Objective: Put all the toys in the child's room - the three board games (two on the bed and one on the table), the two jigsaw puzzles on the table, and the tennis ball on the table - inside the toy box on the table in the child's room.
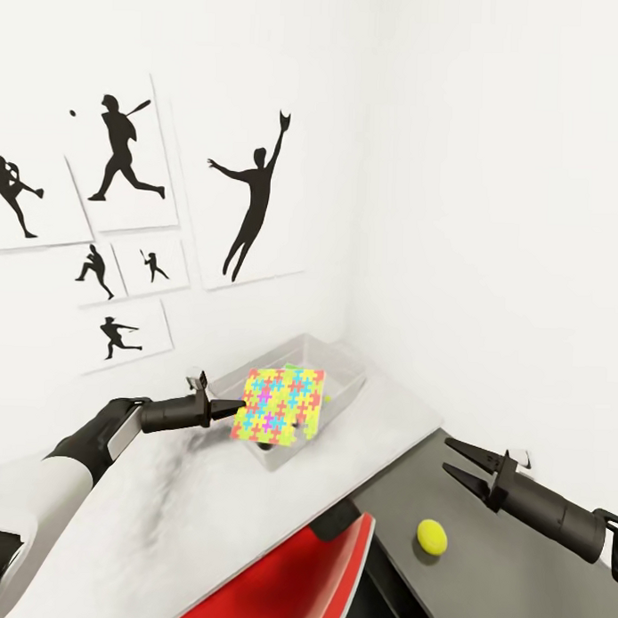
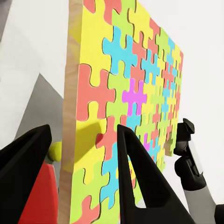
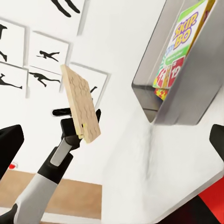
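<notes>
My left gripper (image 1: 233, 404) is shut on one edge of a jigsaw puzzle (image 1: 279, 404), a multicoloured square held upright in the air just in front of the light grey toy box (image 1: 342, 374). Up close, the black fingers (image 2: 135, 177) clamp the puzzle (image 2: 130, 93) by its wooden edge. The right wrist view shows the puzzle's plain back (image 3: 81, 105) and a Skip-Bo board game (image 3: 189, 32) standing inside the toy box (image 3: 186, 100). The tennis ball (image 1: 432, 536) lies on the table's dark grey section (image 1: 513, 583). Above it my right gripper (image 1: 448, 456) is open and empty.
The toy box stands in the wall corner on the light grey tabletop (image 1: 159, 526). A red chair back (image 1: 291, 580) rises at the table's near edge. Black sports silhouette pictures (image 1: 127, 160) hang on the left wall.
</notes>
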Motion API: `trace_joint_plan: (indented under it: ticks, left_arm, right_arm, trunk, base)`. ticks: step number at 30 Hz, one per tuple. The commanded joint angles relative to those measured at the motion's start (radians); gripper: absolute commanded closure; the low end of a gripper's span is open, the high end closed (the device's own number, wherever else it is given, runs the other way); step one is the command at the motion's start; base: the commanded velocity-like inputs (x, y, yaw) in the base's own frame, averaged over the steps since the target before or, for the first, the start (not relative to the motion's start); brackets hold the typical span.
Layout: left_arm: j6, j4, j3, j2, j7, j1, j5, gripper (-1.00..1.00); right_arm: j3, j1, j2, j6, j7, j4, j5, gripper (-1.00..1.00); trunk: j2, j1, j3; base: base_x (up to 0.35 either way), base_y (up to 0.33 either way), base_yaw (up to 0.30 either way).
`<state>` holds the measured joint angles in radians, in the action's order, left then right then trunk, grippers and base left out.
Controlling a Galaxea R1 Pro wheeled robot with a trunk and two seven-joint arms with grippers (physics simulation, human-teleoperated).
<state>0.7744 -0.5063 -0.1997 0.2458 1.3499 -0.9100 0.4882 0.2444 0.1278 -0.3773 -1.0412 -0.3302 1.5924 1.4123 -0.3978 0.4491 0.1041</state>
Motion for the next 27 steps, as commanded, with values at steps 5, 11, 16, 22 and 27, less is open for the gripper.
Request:
trace_joint_plan:
  ticks: [5, 11, 16, 22, 27]
  left_arm:
    - [0.009, 0.000, -0.006, 0.001, 0.001, -0.001, 0.007, 1.00]
    - [0.009, 0.000, -0.006, 0.001, 0.001, -0.001, 0.006, 1.00]
    - [0.009, 0.000, -0.006, 0.001, 0.001, -0.001, 0.007, 1.00]
    - [0.009, 0.000, -0.006, 0.001, 0.001, 0.007, 0.007, 1.00]
    - [0.009, 0.000, -0.005, 0.001, 0.001, 0.008, 0.007, 1.00]
  right_arm:
    - [0.001, 0.001, 0.000, -0.003, -0.010, 0.000, -0.010, -1.00]
    - [0.001, 0.001, 0.000, -0.003, -0.010, 0.000, -0.010, -1.00]
    - [0.001, 0.001, 0.000, -0.003, -0.010, 0.000, -0.010, -1.00]
    - [0.001, 0.001, 0.000, -0.003, -0.010, 0.000, -0.010, -1.00]
    - [0.001, 0.001, 0.000, -0.003, -0.010, 0.000, -0.010, -1.00]
  trunk:
    - [-0.002, 0.001, 0.002]
    - [-0.002, 0.001, 0.002]
    - [-0.002, 0.001, 0.002]
    - [-0.002, 0.001, 0.002]
    - [-0.002, 0.001, 0.002]
  base:
    - [0.055, 0.000, 0.002]
    - [0.067, 0.000, 0.000]
    - [0.085, 0.000, 0.000]
    - [0.021, 0.000, 0.000]
    - [0.001, 0.000, 0.000]
